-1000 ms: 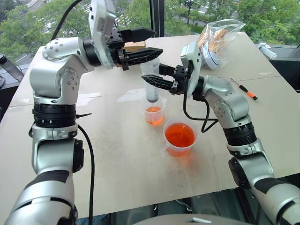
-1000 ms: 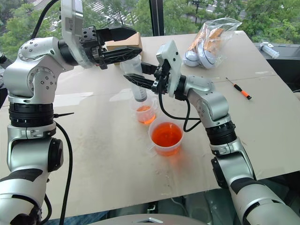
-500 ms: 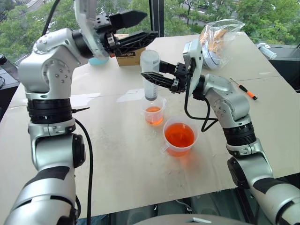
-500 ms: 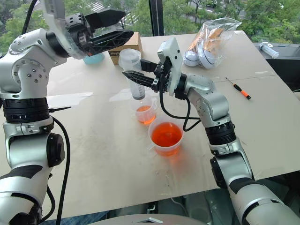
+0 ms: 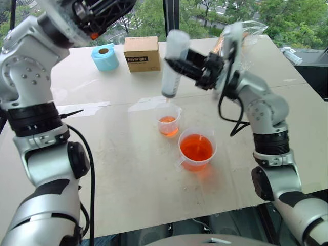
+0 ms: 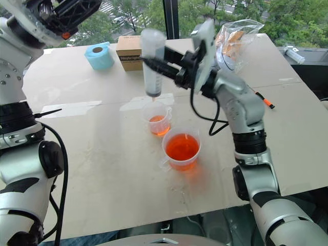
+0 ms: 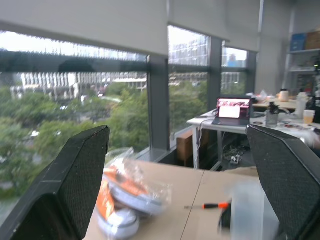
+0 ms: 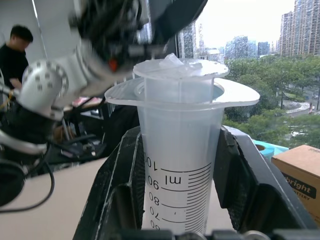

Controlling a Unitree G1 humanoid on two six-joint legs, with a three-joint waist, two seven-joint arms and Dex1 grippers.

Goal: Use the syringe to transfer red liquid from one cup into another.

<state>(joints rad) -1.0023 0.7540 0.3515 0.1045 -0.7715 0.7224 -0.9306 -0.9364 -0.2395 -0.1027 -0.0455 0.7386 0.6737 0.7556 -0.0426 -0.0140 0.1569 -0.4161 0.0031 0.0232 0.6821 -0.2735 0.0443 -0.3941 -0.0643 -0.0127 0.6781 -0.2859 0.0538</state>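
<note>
My right gripper [image 5: 179, 63] is shut on the barrel of the clear syringe [image 5: 169, 83], holding it nearly upright with its tip just above the smaller cup [image 5: 168, 119]. The white plunger [image 8: 179, 70] sits pushed down close to the flange. A little red liquid [image 5: 167, 126] lies in the smaller cup. The wider cup [image 5: 197, 148] beside it, nearer to me, holds more red liquid. High at the upper left my left gripper [image 5: 110, 7] is open and empty, well away from the syringe; its fingers [image 7: 82, 170] stand wide apart.
At the table's far side stand a brown box [image 5: 141, 53] and a blue roll [image 5: 105, 57], with a clear plastic bag [image 5: 241, 36] at the far right. An orange-handled screwdriver [image 6: 265, 100] lies behind my right arm. A person [image 8: 17, 55] is in the background.
My left gripper opened off the plunger and swung up and to the left. My right gripper lifted the syringe out of the smaller cup.
</note>
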